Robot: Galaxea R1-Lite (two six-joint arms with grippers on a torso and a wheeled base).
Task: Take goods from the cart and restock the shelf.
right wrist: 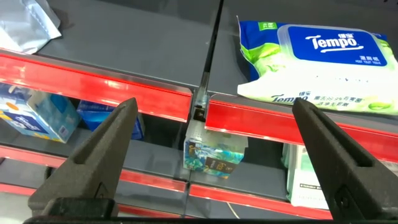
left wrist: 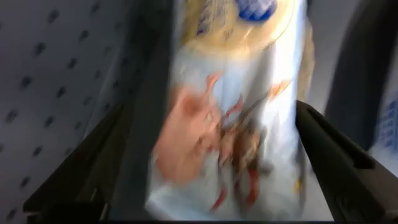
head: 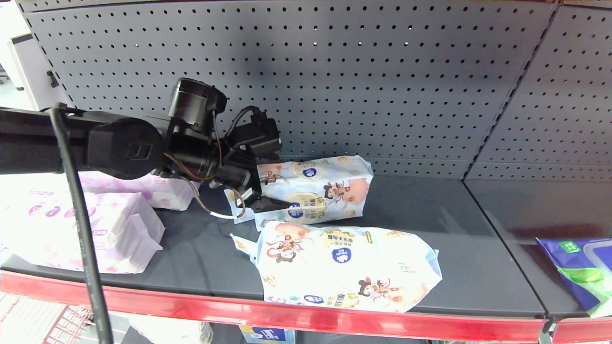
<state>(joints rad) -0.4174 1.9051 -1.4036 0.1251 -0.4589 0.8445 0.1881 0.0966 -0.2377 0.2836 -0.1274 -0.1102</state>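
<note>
Left gripper (head: 282, 182): around the rear cartoon pack (head: 330, 184), which sits on the shelf (head: 454, 224); open, not clamped.
Right gripper (right wrist: 214, 104): spread wide, empty.
Shelf front: second cartoon pack (head: 344, 267) lies flat.
Progress: seemingly mid-restock; remaining goods unknown.

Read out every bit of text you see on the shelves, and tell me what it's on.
Wipes pack: one bold brand word on the lid, repeated along the edge; brand, not quoted.
Cartoon packs: characters too small.
Pink packs: blurred.
Lower boxes: too small.
</note>
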